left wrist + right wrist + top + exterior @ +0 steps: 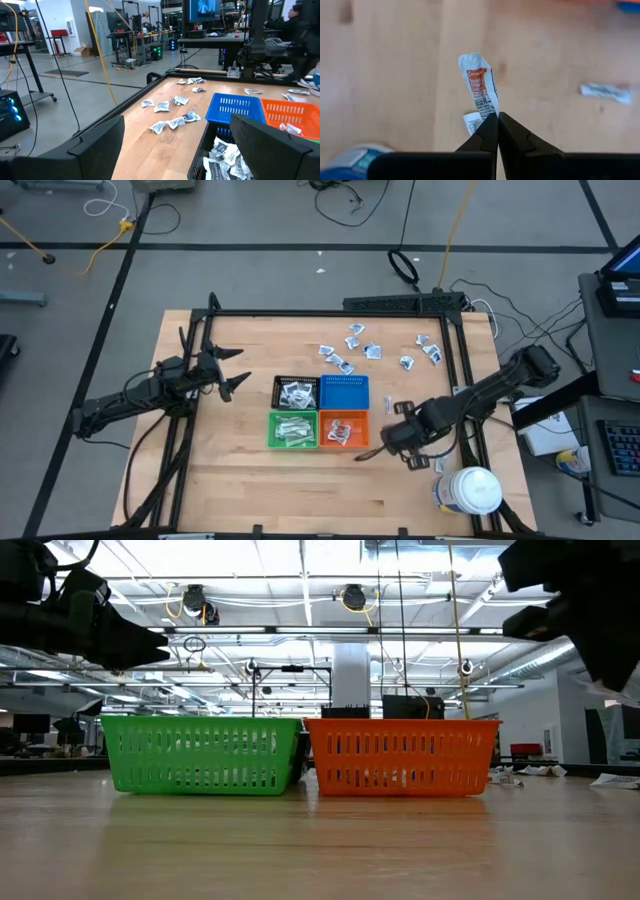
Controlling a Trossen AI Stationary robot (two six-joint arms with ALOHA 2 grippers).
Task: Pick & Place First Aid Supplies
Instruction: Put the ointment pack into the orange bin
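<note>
My right gripper (497, 120) hangs above the wood table, near the orange bin's (345, 428) right side (370, 450), shut on a small white packet with an orange label (480, 85). Several silvery-white packets (350, 350) lie loose at the table's far right, and one lies near the blue bin (390, 408). More packets fill the black bin (296, 392), the green bin (293, 429) and the orange bin. My left gripper (228, 377) waits open at the table's left, level, with nothing between its fingers (280, 145). My right gripper pinches one end of the orange-labelled packet (487, 114) between its two fingertips, coming from above and pointing down. The packet is lifted clear of the table and sticks out beyond the fingertips. Another white packet on the table below shows beside the pinch.
The four bins stand together at the table's middle, with the blue bin (344, 392) behind the orange one. A large white jar (470, 490) stands at the near right corner. A dark frame (330, 313) runs along the table's edges. Bare wood lies in front of the bins.
</note>
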